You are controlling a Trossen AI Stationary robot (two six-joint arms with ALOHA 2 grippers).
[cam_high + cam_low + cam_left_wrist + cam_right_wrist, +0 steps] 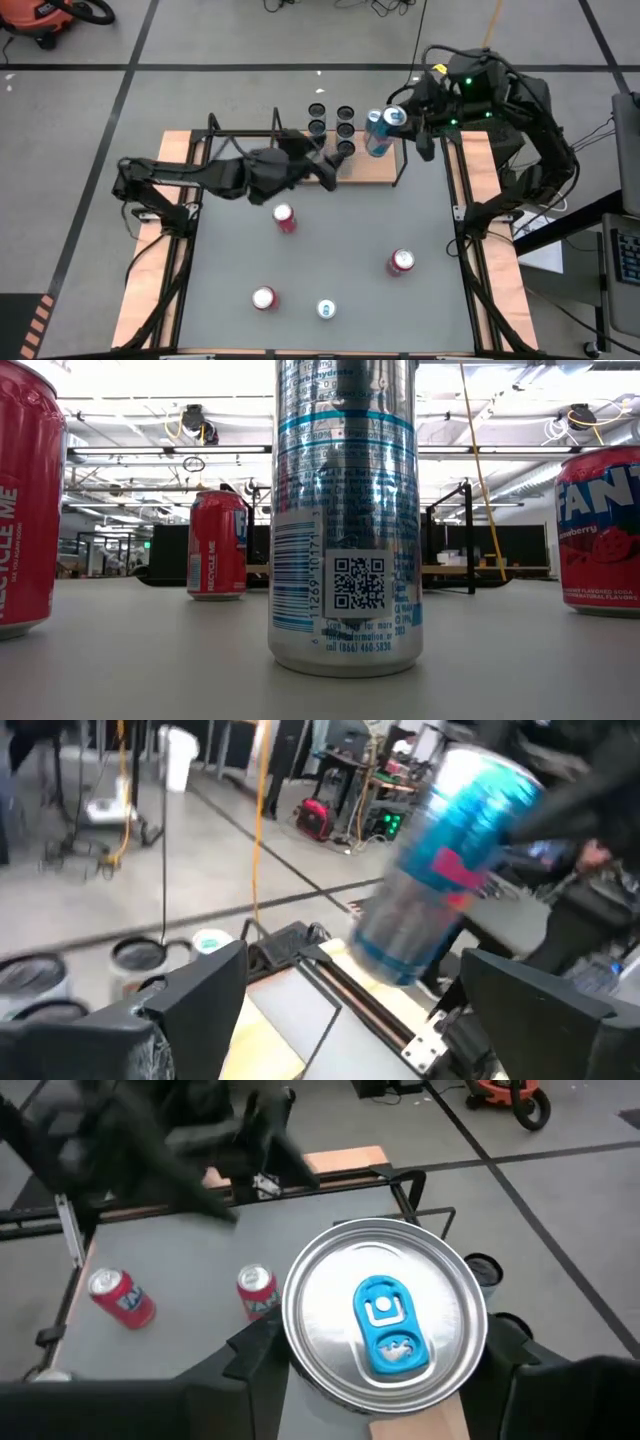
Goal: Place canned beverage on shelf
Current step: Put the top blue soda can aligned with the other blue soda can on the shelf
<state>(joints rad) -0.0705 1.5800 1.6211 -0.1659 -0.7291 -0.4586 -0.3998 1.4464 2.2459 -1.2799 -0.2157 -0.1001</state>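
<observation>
Silver-blue can [385,1323] clamped in right hand [398,118] over shelf [375,168] end, tilted; left hand [322,168] fingers apart nearby; could topple if released crooked or clip frame.

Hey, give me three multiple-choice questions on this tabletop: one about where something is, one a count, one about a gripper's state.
1. Where is the blue-and-silver can in the right gripper?
A. Above the right end of the shelf
B. Lying on the floor
C. At the tabletop's front edge

2. How many red cans stand on the grey tabletop?
A. One
B. Three
C. Six

3. How do the left gripper's jaws stand?
A. Shut on a red can
B. Shut on the shelf frame
C. Open, holding nothing

Answers:
1 A, the high view shows the can held over the shelf's right end.
2 B, three red tops show from above.
3 C, the left wrist view shows both fingers spread wide, touching nothing.
</observation>
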